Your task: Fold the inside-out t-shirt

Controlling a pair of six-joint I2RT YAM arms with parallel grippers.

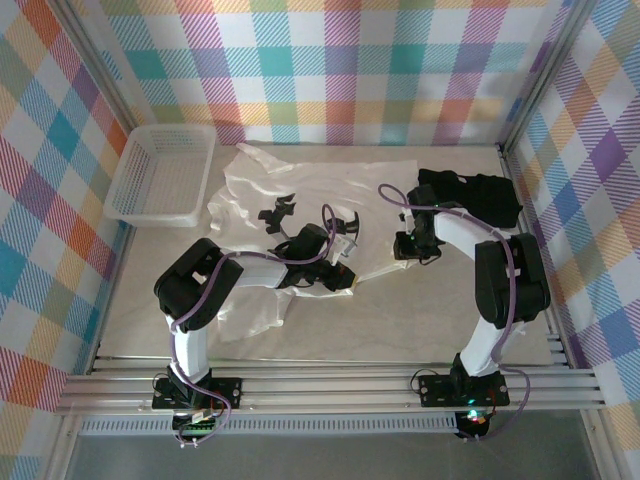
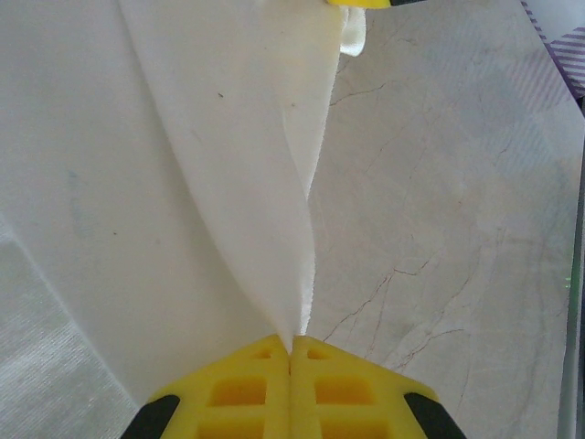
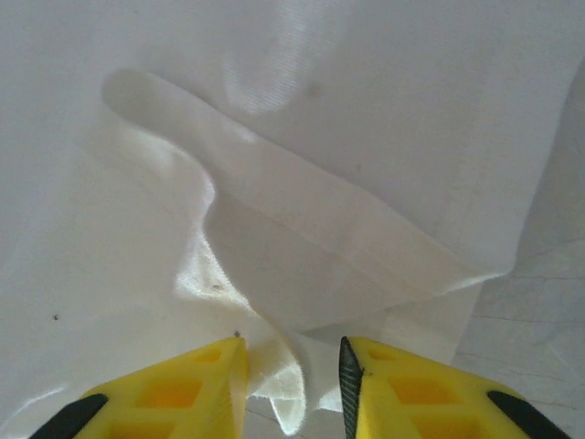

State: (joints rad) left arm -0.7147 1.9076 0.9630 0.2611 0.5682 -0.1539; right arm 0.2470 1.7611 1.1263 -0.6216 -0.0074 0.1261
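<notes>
From above, the t-shirt lies crumpled across the middle of the worktop. It reaches toward the far edge, with a loose flap trailing toward the near left. A white basket sits at the far left corner and a black folded garment at the far right. Both arms bend in over the shirt's near edge, but from this height their fingers are too small and dark to read.

The left wrist view gives what the overhead one cannot. The left end effector has its yellow fingers pressed together on a thin fold of the shirt, which rises from them in a taut ridge. Bare marbled worktop lies to the right of the ridge.

In the right wrist view, the right end effector stands with a narrow gap between its fingers. A small bunch of cloth sits in that gap, and I cannot tell whether it is pinched.

The cloth is plain, cream-white, thin and slightly glossy, with soft creases and a stitched hem. Sleeves and collar are hard to pick out among the folds.
</notes>
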